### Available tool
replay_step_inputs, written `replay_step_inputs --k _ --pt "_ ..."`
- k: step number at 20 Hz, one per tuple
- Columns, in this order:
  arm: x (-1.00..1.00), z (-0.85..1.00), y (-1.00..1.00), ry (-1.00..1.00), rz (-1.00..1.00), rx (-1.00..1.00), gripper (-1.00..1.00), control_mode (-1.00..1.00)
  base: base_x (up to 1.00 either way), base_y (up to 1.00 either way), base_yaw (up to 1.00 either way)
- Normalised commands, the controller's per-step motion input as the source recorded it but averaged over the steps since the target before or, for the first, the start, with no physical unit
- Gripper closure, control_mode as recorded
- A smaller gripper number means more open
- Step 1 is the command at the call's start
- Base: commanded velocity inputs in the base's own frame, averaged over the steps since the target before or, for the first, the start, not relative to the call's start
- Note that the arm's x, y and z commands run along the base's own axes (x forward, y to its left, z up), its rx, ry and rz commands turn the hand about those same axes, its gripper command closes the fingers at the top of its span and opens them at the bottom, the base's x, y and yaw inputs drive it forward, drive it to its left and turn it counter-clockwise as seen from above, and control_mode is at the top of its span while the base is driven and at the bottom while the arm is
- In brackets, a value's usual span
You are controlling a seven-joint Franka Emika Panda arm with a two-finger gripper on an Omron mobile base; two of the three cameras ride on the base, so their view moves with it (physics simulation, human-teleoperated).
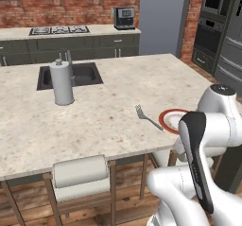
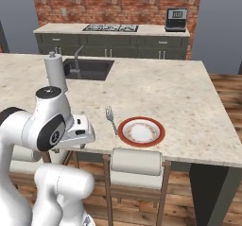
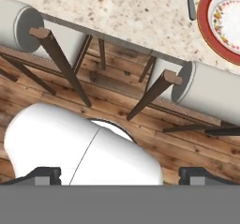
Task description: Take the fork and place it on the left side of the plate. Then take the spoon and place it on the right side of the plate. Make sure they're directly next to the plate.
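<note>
in the left base view the fork [image 1: 148, 118] lies flat on the pale stone island counter [image 1: 108, 97], tines pointing away toward the sink [image 1: 69, 75] side, its handle end just beside the left edge of the plate [image 1: 166, 119]; the red-rimmed plate sits near the counter's front edge and is partly hidden by the white arm. a paper towel roll [image 1: 62, 82] stands upright in front of the sink, well apart from the plate, and a pale-cushioned stool [image 1: 80, 174] is tucked below the counter edge. in the right base view the fork [image 2: 111, 119] sits just left of the plate [image 2: 141, 131], close enough that touching or apart is hard to tell, and another stool [image 2: 136, 164] stands directly under the plate's part of the counter [image 2: 189, 102]. in the hand view the camera looks down past the counter edge at the wooden floor [image 3: 187, 148] and two stool backs; the plate [image 3: 206, 31] shows at the upper right with the fork handle [image 3: 190, 3] just left of it. the gripper [image 3: 119, 175] has its two dark tips set far apart at the bottom corners, spread wide with nothing between them.
</note>
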Motion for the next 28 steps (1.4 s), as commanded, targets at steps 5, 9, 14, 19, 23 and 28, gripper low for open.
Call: replay_step_inputs --k 5,9,14,19,23,28 --pt "0.00 0.00 0.00 0.00 0.00 0.00 -1.00 1.00 -0.60 -0.01 0.00" --pt "0.00 0.00 0.00 0.00 0.00 0.00 -1.00 1.00 -1.00 0.00 0.00" --pt "0.00 0.00 0.00 0.00 0.00 0.00 -1.00 1.00 -0.93 0.37 -0.01" --pt "0.00 0.00 0.00 0.00 0.00 0.00 -1.00 1.00 -0.56 1.00 0.00" --pt "0.00 0.00 0.00 0.00 0.00 0.00 -1.00 1.00 -0.37 1.00 0.00" --pt "0.00 0.00 0.00 0.00 0.00 0.00 -1.00 1.00 -0.13 1.00 -0.05"
